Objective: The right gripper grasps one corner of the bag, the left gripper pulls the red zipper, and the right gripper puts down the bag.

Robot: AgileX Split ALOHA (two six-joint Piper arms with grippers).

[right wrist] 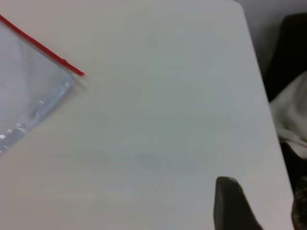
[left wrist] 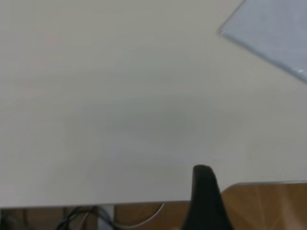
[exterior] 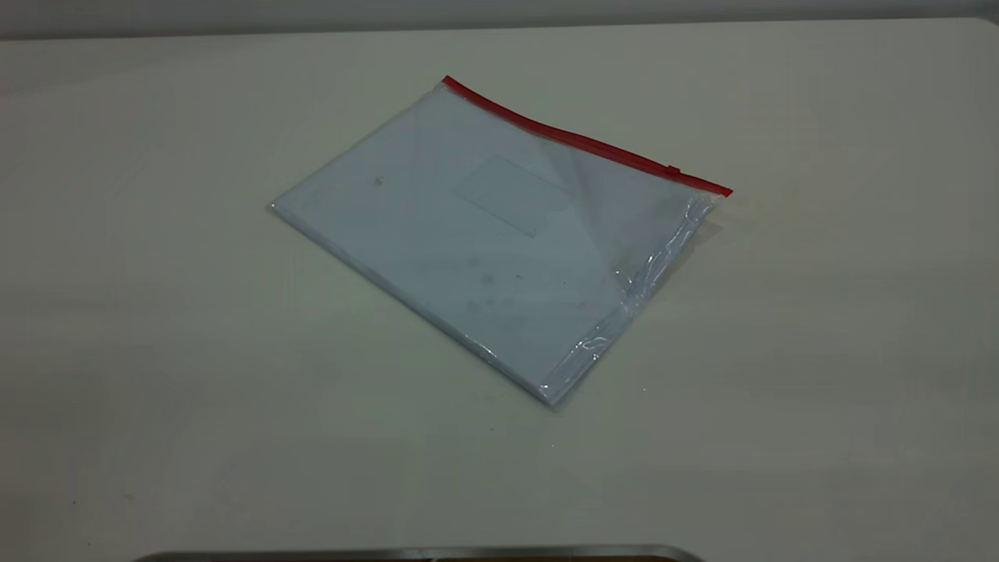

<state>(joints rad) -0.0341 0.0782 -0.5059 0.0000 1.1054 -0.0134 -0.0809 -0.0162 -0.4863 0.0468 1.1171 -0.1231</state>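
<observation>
Pale desk (exterior: 156, 312) is carrying the bag (exterior: 484, 234), crinkly, bluish-white, red zipper (exterior: 585, 143) edging it. It is lying well apart from left gripper (left wrist: 206, 201) and right gripper (right wrist: 232, 206); left fingers open, right fingers half open.

Exterior view: no part of either arm in frame.

Left wrist view: left gripper (left wrist: 205, 199) shows as a single finger only. Matte black, thick at the base, tapering to a blunt rounded tip. No screws, markings or cable visible on it.

Right wrist view: right gripper (right wrist: 232, 203) shows as two fingers, the second partly cut off at the right edge. Dark grey-black, smooth, narrowing to a rounded, slightly squared tip. No markings visible.
</observation>
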